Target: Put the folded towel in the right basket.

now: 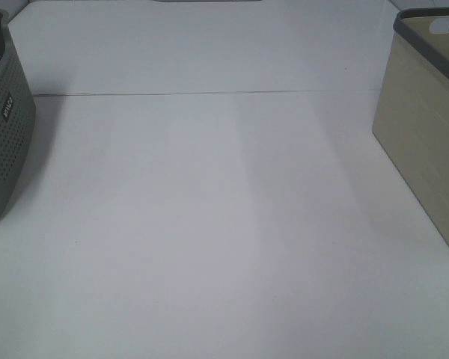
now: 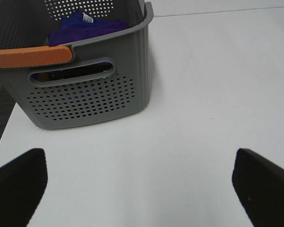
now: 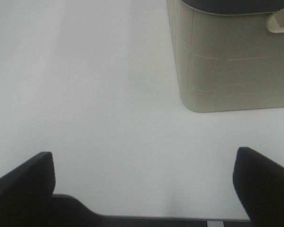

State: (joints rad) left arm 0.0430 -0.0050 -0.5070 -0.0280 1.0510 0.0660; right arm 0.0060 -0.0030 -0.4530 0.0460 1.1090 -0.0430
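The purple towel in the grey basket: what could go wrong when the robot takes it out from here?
The purple towel lies deep in the grey basket, so the open left gripper may knock the rim or the orange handle. Lifted by one edge, it may unfold. The beige basket stands far across the table.

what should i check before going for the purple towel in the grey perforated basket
1. Purple towel lying in the grey perforated basket: ok.
2. Towel folded: cannot tell, mostly hidden by the rim.
3. Left gripper open and holding nothing: ok.
4. Right gripper open and holding nothing: ok.
5. Beige plastic basket standing upright on the right of the white table: ok.
6. Room inside the beige basket: cannot tell.
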